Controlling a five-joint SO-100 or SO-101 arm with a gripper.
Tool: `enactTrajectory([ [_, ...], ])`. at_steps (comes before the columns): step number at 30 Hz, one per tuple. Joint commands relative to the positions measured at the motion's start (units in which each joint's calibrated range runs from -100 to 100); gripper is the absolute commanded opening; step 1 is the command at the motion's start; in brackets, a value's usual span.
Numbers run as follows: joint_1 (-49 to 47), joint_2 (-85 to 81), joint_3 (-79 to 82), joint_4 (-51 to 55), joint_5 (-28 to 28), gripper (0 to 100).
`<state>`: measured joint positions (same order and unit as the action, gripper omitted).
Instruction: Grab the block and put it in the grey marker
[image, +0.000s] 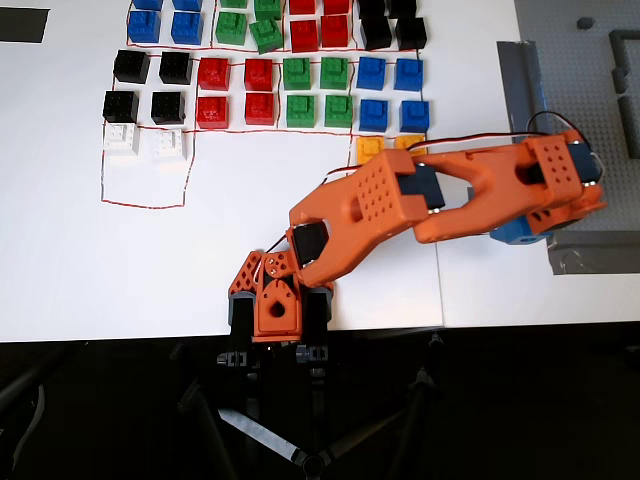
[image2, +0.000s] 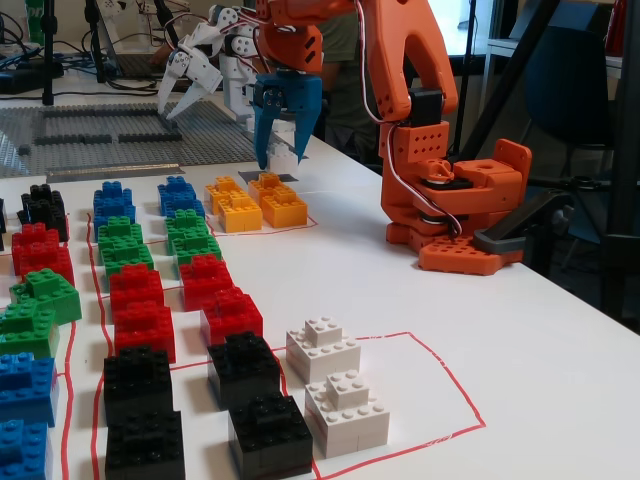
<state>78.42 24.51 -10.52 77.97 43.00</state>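
- The blue gripper (image2: 280, 150) hangs at upper centre of the fixed view, its fingers pointing down and pinching the block (image2: 284, 156), a white piece showing between them at table height.
- In the overhead view the orange arm (image: 400, 200) reaches to the right middle, hiding the held block; only the blue gripper (image: 517, 232) shows there.
- A sliver of the grey marker (image2: 262, 176) shows just below the fingers, behind the yellow blocks (image2: 250, 202), so the carry looks finished and only the release seems to remain.
- Two more white blocks (image2: 335, 382) sit in the red outline (image2: 440, 358) at lower centre, probably the supply area.
- Coloured rows fill the left of the fixed view, well clear of the gripper.
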Motion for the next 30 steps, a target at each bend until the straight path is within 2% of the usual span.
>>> enactTrajectory([
  [1, -0.21, -4.65, -2.14, 0.65, 0.63, 15],
  [12, -1.13, -5.60, -1.42, 0.57, -0.78, 27],
  [18, -1.05, -6.63, -2.96, 0.81, -1.22, 28],
  [25, -0.63, -9.57, -10.04, 6.36, -0.93, 28],
  [30, -2.21, -12.51, -15.94, 12.81, -1.81, 23],
])
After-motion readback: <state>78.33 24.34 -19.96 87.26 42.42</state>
